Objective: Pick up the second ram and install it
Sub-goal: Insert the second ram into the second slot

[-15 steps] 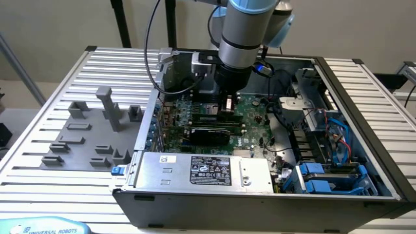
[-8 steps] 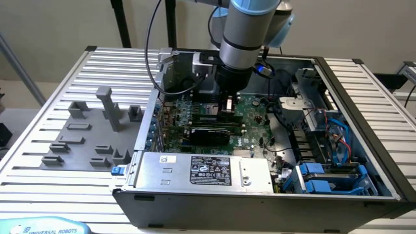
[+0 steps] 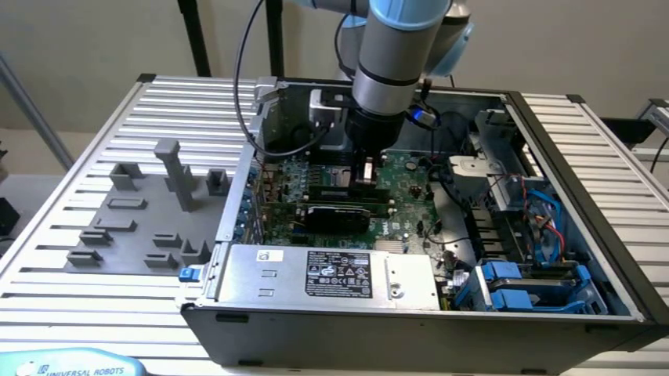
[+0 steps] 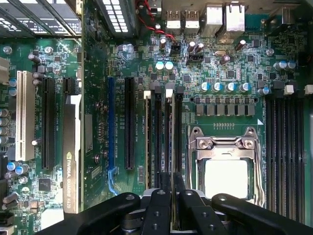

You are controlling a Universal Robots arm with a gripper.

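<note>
The ribbed aluminium tabletop (image 3: 63, 227) carries an open computer case (image 3: 418, 321) lying on its side, with a grey fixture tray (image 3: 136, 215) of plastic blocks on the exterior view's left. Above the case the arm (image 3: 392, 55) reaches straight down into the middle of the green motherboard (image 3: 403, 176). Along the near edge of the case sits the power supply (image 3: 334, 274), and blue drive brackets (image 3: 512, 286) fill the corner on the exterior view's right.

On the board, the wrist view shows the bare processor socket (image 4: 226, 169) with its metal frame, a bank of 4 dark empty memory slots (image 4: 283, 147) on one side of it, and another memory bank on the other. A graphics card (image 4: 72, 152) stands edge-on further off.

The end effector (image 4: 171, 196) is clamped on the second ram (image 4: 171, 142), a thin stick seen edge-on, its fingers (image 4: 157, 205) pressed to both faces. The stick hangs directly over the memory bank beside the socket, lined up lengthwise with a slot; whether its lower edge has entered the slot I cannot tell.

To seat it well, I would judge that the stick must stay parallel to the slot walls and centred between the white latches (image 4: 147, 94) at the slot ends, with the push going straight down and evenly along its length. Any tilt would likely jam 1 end against a latch or a neighbouring slot.
</note>
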